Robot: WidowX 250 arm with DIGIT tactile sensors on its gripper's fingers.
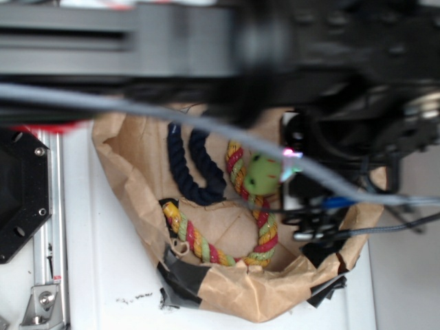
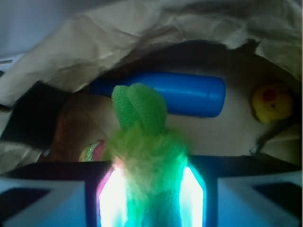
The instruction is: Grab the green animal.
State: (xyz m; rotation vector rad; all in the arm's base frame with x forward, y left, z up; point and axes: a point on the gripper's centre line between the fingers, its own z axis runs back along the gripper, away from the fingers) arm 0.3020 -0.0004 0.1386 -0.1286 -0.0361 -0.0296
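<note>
The green animal (image 1: 263,172) is a fuzzy lime-green plush, next to a pink-yellow-green braided rope (image 1: 206,240) inside a brown paper bag (image 1: 124,172). In the wrist view the green animal (image 2: 142,142) fills the space between my two glowing pads (image 2: 111,194), its ears sticking up ahead of them. My gripper (image 2: 150,198) is shut on the plush. In the exterior view my gripper (image 1: 289,165) sits at the plush's right side, with the dark arm above hiding much of it.
A dark navy rope (image 1: 192,168) lies left of the plush in the bag. A blue cylinder (image 2: 184,94) lies just beyond the plush, and a small yellow rubber duck (image 2: 271,103) sits to its right. Crumpled bag walls (image 2: 142,33) rise all around.
</note>
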